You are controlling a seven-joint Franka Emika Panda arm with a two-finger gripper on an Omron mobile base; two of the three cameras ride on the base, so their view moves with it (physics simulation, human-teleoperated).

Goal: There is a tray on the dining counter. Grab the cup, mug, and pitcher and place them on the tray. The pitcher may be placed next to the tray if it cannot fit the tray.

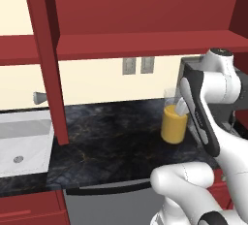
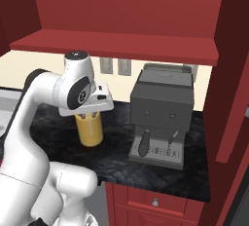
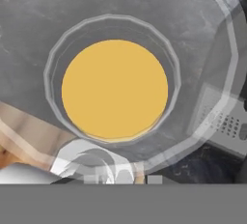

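Note:
The pitcher (image 1: 173, 127) (image 2: 91, 130), a tall clear cylinder half full of orange liquid, stands at the black sink-side counter (image 1: 106, 141). My gripper (image 1: 181, 107) (image 2: 90, 115) comes down on its handle from above, one finger on each side. Looking straight down, the hand view has the orange liquid of the pitcher (image 3: 115, 90) in the middle, the clear handle at the bottom, and my gripper (image 3: 118, 175) shut on the handle there. Whether the pitcher's base touches the counter I cannot tell. The tray, cup, mug and dining counter are out of view.
A dark grey coffee machine (image 2: 160, 113) stands close to the right of the pitcher. A white sink (image 1: 22, 141) lies at the left. A red cabinet door hangs open above the counter, and a red shelf (image 2: 116, 42) hangs low overhead.

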